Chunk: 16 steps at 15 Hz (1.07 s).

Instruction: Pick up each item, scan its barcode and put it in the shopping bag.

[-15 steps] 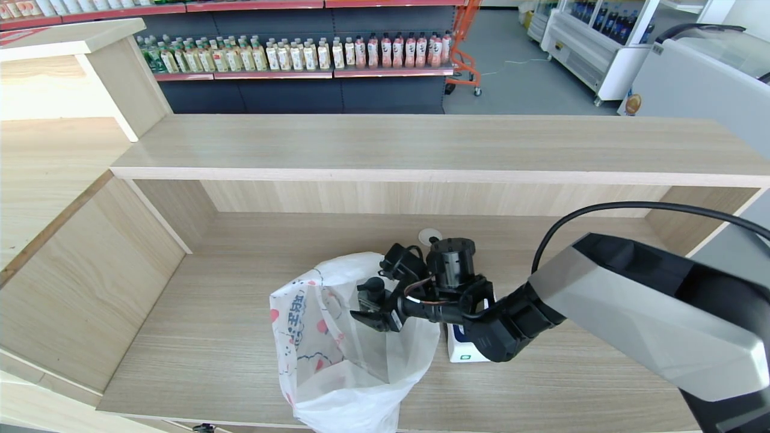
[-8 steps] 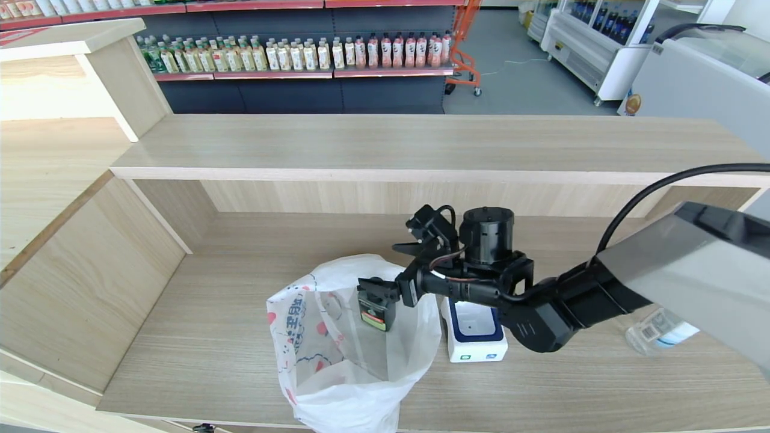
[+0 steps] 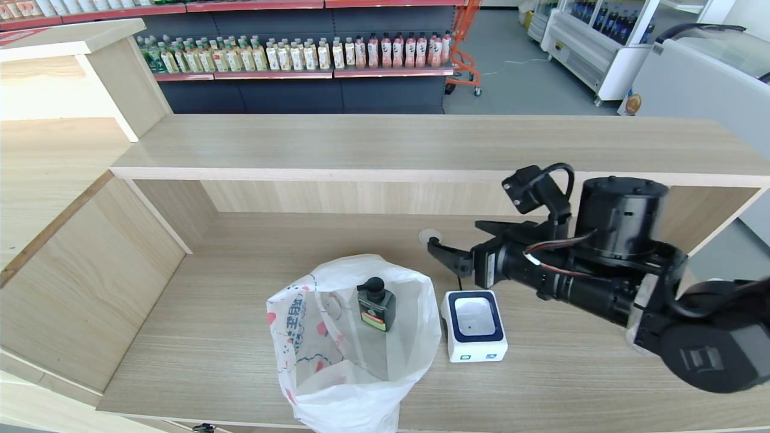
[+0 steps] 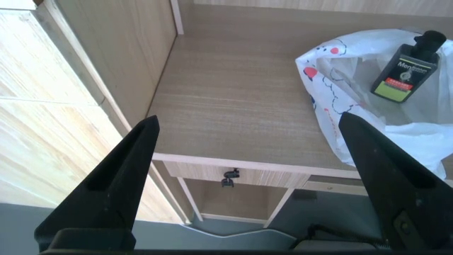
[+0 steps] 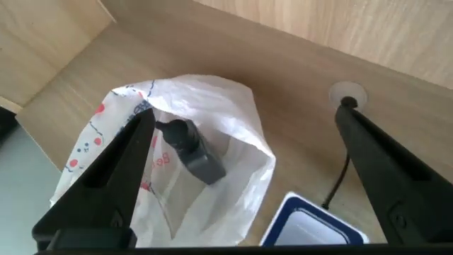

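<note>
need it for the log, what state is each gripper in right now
Left gripper: open, holding nothing.
Right gripper: open, holding nothing.

bottle (image 3: 376,307) in shopping bag (image 3: 337,373) | scanner (image 3: 475,328) just right of bag | both on counter (image 3: 210,337)

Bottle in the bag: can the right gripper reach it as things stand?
Probably yes. The right gripper is open and hangs beyond the scanner, apart from the shopping bag. The bottle lies exposed in the bag's open mouth with nothing over it; only the thin bag rim lies between.
</note>
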Available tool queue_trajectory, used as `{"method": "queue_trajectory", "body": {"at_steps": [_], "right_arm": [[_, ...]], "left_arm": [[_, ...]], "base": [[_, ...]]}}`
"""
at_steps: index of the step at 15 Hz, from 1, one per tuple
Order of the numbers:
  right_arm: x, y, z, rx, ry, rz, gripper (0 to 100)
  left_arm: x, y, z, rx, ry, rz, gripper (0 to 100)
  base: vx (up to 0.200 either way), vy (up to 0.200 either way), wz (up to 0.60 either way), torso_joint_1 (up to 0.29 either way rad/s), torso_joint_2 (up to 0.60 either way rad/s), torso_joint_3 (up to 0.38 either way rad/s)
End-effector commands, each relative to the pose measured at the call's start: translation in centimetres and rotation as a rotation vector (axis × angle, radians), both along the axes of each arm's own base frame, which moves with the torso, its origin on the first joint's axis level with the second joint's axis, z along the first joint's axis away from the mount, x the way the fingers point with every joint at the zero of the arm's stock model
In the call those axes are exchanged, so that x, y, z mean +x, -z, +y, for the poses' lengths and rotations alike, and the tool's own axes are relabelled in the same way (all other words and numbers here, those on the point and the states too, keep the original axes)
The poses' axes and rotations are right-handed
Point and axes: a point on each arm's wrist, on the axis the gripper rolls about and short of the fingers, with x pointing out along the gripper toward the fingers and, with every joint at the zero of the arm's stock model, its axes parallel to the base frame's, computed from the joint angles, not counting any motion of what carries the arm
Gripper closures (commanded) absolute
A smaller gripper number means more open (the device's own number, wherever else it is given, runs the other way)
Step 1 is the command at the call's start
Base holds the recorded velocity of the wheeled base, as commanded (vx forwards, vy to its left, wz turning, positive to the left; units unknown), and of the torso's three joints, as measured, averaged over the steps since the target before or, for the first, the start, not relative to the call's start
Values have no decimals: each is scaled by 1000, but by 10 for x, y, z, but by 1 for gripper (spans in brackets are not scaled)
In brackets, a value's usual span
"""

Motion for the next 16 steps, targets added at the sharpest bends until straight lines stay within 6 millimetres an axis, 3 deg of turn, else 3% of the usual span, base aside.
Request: {"method": "queue_trajectory", "body": {"at_steps": [1,4,8,12,16], "right_arm": [[-76,-12,-60,-24,201,21,0],[-106,4,-86,-77,431,27,0],[-132,6,-104,-85,480,12,0],[-141,7,-110,-110,508,15,0],[-144,9,-113,-122,565,9,0]], "left_arm": [[0,0,0,0,0,-1,0],[0,0,0,0,0,-1,0],[0,0,0,0,0,-1,0],[0,0,0,-3,0,-1,0],[0,0,0,-3,0,-1,0]], "base": [[0,0,0,0,0,0],[0,0,0,0,0,0],[0,0,0,0,0,0],[0,0,0,0,0,0],[-200,-200,0,11,4,1]]}}
